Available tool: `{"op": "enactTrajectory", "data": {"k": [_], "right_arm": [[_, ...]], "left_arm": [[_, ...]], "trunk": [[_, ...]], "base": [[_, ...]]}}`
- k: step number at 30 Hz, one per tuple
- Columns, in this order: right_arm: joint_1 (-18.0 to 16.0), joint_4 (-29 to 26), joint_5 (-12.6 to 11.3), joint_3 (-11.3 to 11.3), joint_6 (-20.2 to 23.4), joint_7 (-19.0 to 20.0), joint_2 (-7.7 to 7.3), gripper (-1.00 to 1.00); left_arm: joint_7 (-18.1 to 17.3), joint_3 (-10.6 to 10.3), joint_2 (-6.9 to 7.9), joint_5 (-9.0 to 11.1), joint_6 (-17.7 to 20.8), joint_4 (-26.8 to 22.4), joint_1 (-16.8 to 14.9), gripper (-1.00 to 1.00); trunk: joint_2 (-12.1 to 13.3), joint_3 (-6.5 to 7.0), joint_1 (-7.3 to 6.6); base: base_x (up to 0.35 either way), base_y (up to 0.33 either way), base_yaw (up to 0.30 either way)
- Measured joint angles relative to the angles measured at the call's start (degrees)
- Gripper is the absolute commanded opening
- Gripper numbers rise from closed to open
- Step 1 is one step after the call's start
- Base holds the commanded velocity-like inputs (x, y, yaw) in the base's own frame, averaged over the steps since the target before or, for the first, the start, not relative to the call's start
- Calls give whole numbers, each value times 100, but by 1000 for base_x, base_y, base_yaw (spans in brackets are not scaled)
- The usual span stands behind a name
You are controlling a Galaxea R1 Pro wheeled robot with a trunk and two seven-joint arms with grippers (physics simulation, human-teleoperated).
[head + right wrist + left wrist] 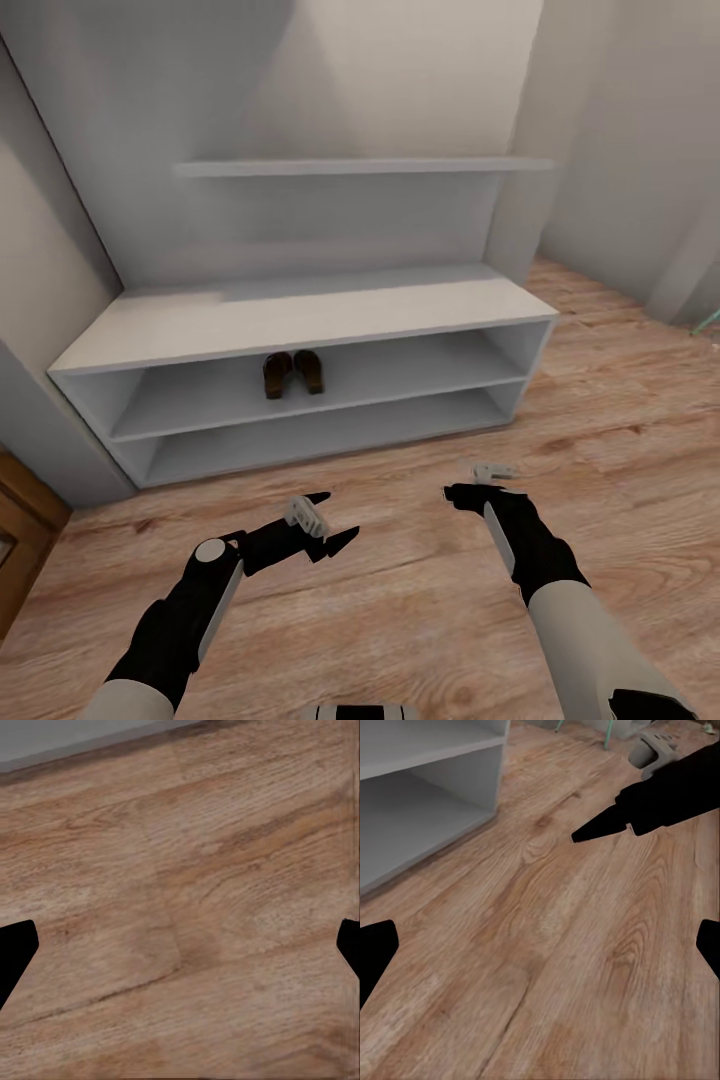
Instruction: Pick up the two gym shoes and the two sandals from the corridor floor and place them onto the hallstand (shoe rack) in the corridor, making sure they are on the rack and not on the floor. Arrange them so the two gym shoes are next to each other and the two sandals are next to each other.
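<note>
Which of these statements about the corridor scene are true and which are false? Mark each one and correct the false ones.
1. The two sandals lie side by side in the upper compartment of the hallstand. True.
2. The left gripper holds a gym shoe. False: its fingers are spread and empty.
3. The right gripper hangs over bare corridor floor. True.
4. The sandals sit on the hallstand's flat top. False: the top is bare; they are in the compartment beneath it.

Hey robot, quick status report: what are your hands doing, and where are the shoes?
Left hand open, empty. Right hand open, empty. Two sandals side by side in hallstand upper compartment.
</note>
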Motion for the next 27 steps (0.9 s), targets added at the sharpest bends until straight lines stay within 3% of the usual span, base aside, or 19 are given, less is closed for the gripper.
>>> {"op": "enactTrajectory", "data": {"k": [27], "right_arm": [[-1, 0, 0, -3, -2, 0, 0, 100]], "left_arm": [[0, 0, -4, 0, 0, -1, 0, 100]], "trunk": [[0, 77, 0]], "base": [[0, 0, -279]]}}
